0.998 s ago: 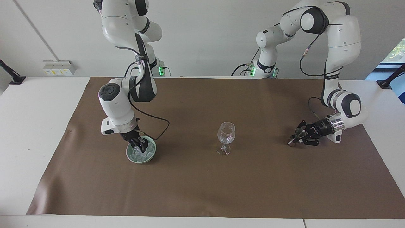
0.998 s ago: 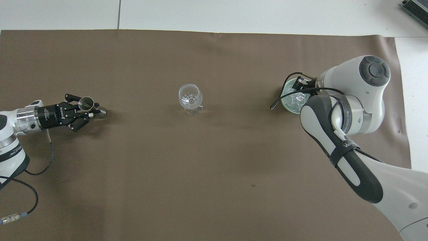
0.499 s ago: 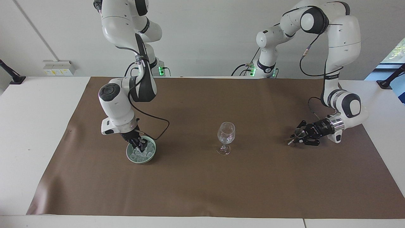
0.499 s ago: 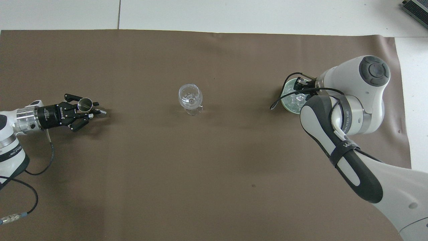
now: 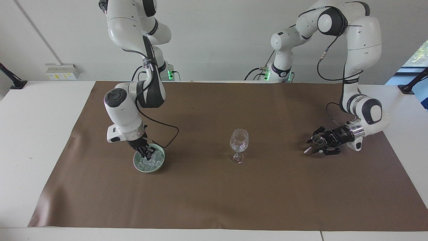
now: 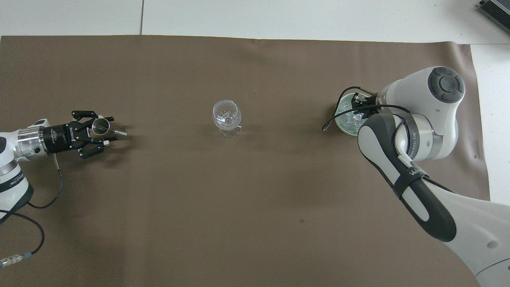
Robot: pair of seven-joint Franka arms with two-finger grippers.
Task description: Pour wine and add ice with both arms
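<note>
The ice (image 5: pixel 151 162) lies in a pale green bowl (image 5: pixel 137 165) toward the right arm's end of the desk (image 5: pixel 40 134). The right pincer (image 5: pixel 145 154) is down in the bowl, partly open and closing; whether it pinches a cube I cannot tell. The wine glass (image 5: pixel 238 144) stands mid-desk. The left pincer (image 6: pixel 101 133), with unreadable white lettering, is around a small metal cup (image 6: pixel 100 125); its grip I cannot tell.

Bowl (image 6: pixel 342 119) part-hidden under arm
</note>
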